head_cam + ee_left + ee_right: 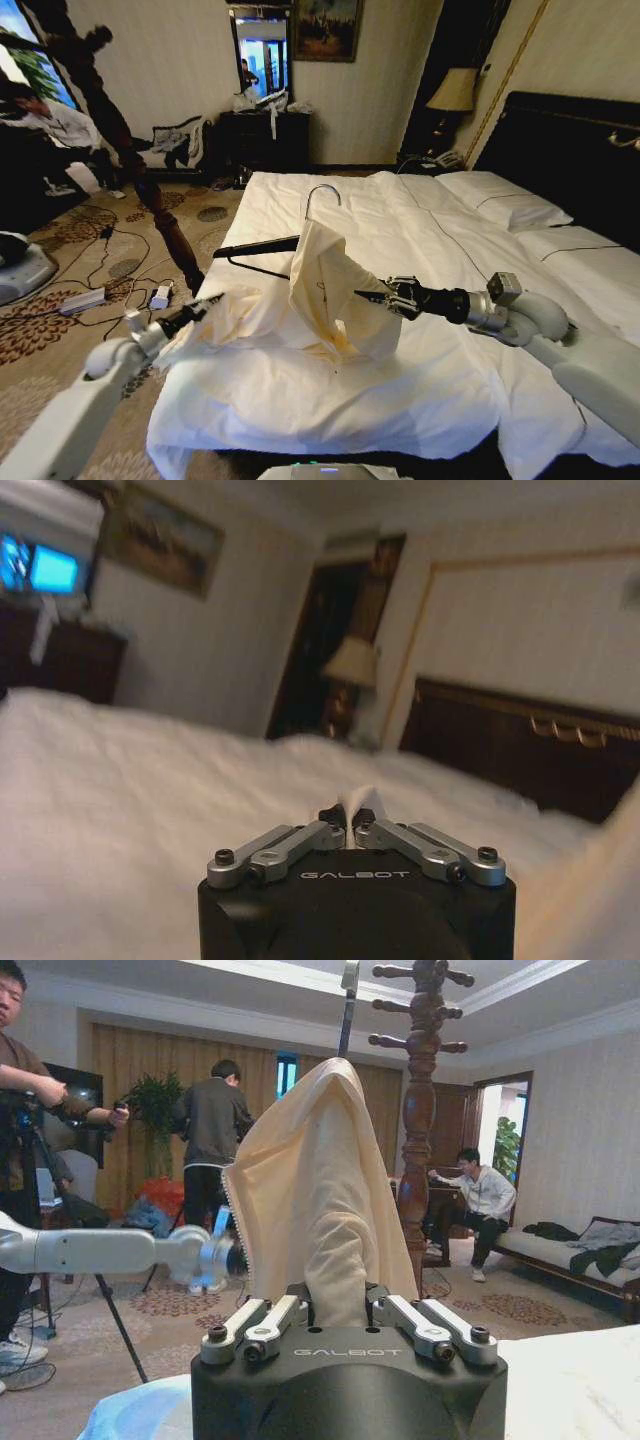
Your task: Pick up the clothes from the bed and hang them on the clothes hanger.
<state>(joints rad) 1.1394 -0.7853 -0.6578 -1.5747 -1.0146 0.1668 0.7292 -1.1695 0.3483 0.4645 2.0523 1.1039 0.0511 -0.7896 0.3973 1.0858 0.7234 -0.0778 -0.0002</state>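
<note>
A cream garment (325,290) hangs over one shoulder of the dark clothes hanger (255,247), whose silvery hook (322,192) points up above the bed (400,390). My right gripper (372,297) is part open around the cloth-covered end of the hanger and holds it above the duvet. The right wrist view has the garment (320,1190) rising from the right gripper (338,1310), with the hook (347,995) on top. My left gripper (207,304) is shut on the garment's loose edge, near the bed's left side. A white bit of cloth (358,800) sits pinched in the left gripper (350,825).
A dark wooden coat stand (150,190) rises from the carpet left of the bed; it is also in the right wrist view (420,1110). Cables and a power strip (85,300) lie on the floor. Pillows (505,205) and a black headboard (570,150) are at the far right.
</note>
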